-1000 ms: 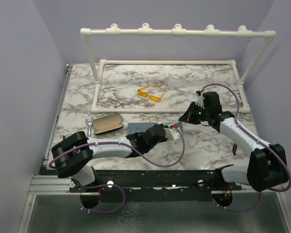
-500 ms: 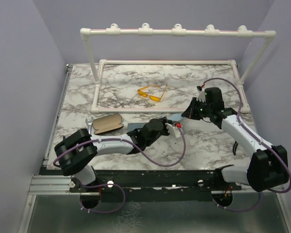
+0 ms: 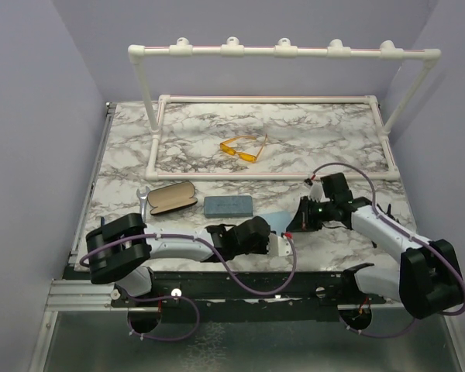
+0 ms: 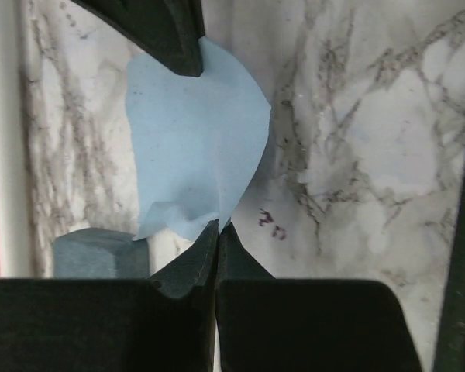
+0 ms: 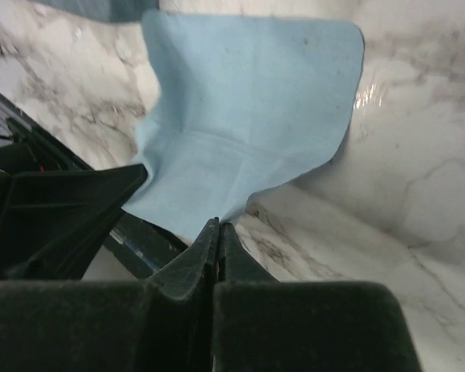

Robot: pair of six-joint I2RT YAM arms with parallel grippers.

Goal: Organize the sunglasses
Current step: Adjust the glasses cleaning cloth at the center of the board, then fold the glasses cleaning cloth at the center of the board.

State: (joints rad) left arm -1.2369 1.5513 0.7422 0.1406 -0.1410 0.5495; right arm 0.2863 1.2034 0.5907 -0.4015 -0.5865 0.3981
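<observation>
left gripper (image 4: 217, 227) and right gripper (image 5: 217, 225) slid toward 6 o'clock, both pinching the blue cloth (image 4: 194, 132); my tugging could rip it.

Soft even light, faint glare

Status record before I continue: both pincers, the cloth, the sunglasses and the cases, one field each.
left pincer: shut on a corner of the blue cloth
right pincer: shut on the opposite edge
blue cloth: spread between both pincers
yellow-orange sunglasses: on table, inside white pipe frame
black oval case: open, left of grey-blue case
dark sunglasses: not visible
</observation>
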